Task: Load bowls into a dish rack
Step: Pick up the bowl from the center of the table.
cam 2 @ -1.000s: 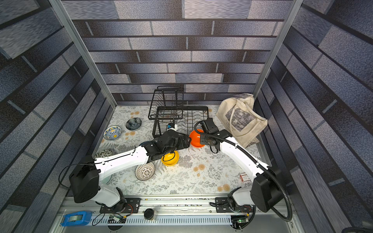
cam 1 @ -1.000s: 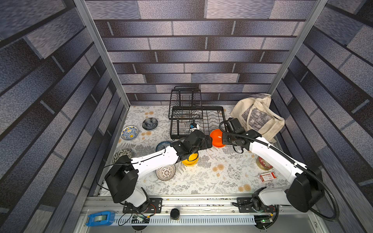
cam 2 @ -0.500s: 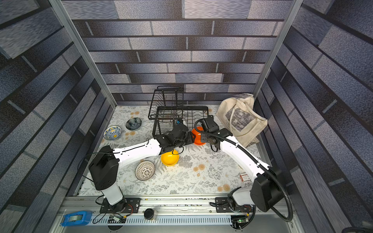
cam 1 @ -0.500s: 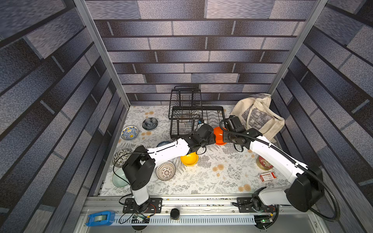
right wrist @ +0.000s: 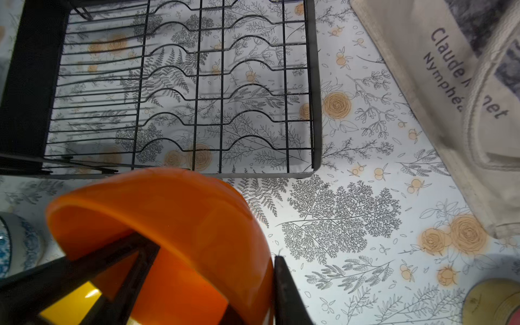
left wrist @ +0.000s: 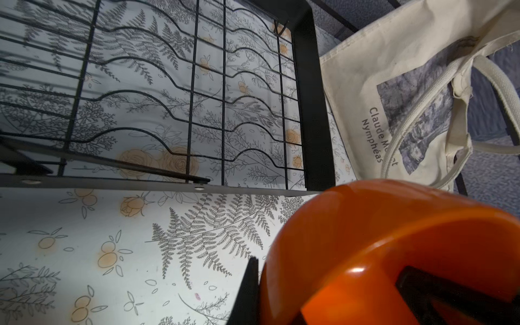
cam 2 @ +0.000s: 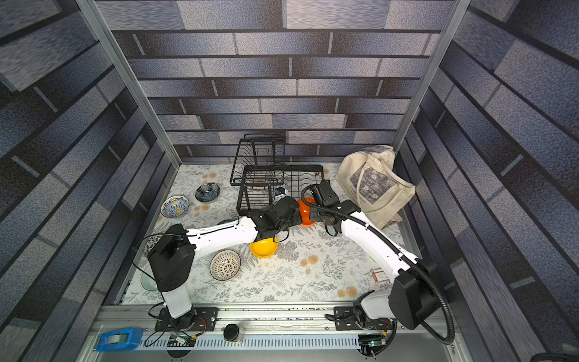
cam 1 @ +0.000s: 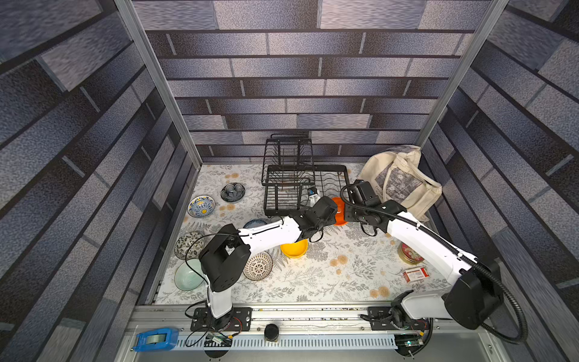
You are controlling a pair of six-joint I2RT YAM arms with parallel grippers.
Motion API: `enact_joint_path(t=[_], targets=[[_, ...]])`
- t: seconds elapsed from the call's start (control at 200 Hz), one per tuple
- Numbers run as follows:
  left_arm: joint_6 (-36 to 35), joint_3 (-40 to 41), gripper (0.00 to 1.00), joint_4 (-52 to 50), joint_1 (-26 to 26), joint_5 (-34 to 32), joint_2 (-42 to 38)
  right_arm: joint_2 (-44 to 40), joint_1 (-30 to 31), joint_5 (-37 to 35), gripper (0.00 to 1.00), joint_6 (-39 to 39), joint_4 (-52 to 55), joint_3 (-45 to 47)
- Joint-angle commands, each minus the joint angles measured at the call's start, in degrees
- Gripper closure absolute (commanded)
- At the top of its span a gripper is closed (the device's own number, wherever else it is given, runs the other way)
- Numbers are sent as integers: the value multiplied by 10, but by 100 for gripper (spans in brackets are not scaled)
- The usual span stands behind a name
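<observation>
table (cam 1: pixel 344 282): 1, covered in a floral print.
dish rack (cam 1: pixel 307 168): 1, at the far middle of the table; no bowl shows among its curved dividers.
tote bag (cam 1: pixel 404 185): 1, just right of the rack, clear of the path.
left gripper (left wrist: pixel 334 284): clamped tight on the wall of the orange bowl (left wrist: pixel 394 239), 1 finger inside and 1 outside.
right gripper (right wrist: pixel 211 270): straddles the opposite wall of the same bowl; I cannot tell whether it pinches or sits loose.
orange bowl: 1, tipped on edge between the 2 grippers, just in front of the rack's near rim, toward its right end.
deciding relation: the divider slots lie straight beyond the bowl, away from the robot. Both arms are equally near, and the left has the sure hold, but the carry is probably the right arm's job.
bowls on the table: 7, all on the robot's left: pale green bowl (cam 1: pixel 187 276), lattice bowl (cam 1: pixel 258 266), leafy bowl (cam 1: pixel 188 246), yellow bowl (cam 1: pixel 294 249), blue-yellow bowl (cam 1: pixel 201 207), blue-grey bowl (cam 1: pixel 232 192), floral bowl (cam 1: pixel 254 223) half under the left arm.
bowls in all: 8.
small items: 1 tin (cam 1: pixel 410 254), 1 red-and-white box (cam 1: pixel 415 275).
</observation>
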State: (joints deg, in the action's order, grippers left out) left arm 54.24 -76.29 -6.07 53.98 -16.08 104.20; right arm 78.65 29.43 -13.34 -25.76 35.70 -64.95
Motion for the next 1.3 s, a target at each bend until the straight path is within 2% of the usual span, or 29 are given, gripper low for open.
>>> enact_joint_path(t=[0.0,0.105,0.23,0.356,0.381,0.481,0.531,0.591,0.676,0.721,0.962,1.192,1.298], targets=[[-11,-32,100,28,24,-81,-2,-9,-19,42,72,-39,12,-29],[-14,-27,100,55,36,-145,3,-18,-36,79,63,-62,29,-40],[-29,-33,100,89,39,-181,24,-35,-50,104,49,-85,43,-54],[-44,-31,100,119,39,-219,35,-38,-72,116,45,-97,78,-82],[-51,-29,100,130,39,-224,36,-39,-76,116,40,-101,82,-86],[-70,-26,100,160,39,-244,44,-47,-98,139,29,-127,84,-89],[-86,-25,100,185,39,-248,50,-54,-109,157,21,-153,76,-86],[-111,-21,100,225,39,-251,59,-62,-118,182,19,-196,59,-78],[-139,-15,100,284,39,-252,74,-73,-123,204,5,-269,30,-63],[-158,-17,100,307,40,-252,83,-78,-124,211,0,-308,15,-57],[-222,-42,100,362,53,-261,125,-107,-125,238,0,-501,-81,-13],[-238,-39,100,391,61,-263,128,-113,-126,205,1,-596,-130,30],[-244,-32,100,401,65,-264,122,-104,-126,198,8,-630,-162,58]])
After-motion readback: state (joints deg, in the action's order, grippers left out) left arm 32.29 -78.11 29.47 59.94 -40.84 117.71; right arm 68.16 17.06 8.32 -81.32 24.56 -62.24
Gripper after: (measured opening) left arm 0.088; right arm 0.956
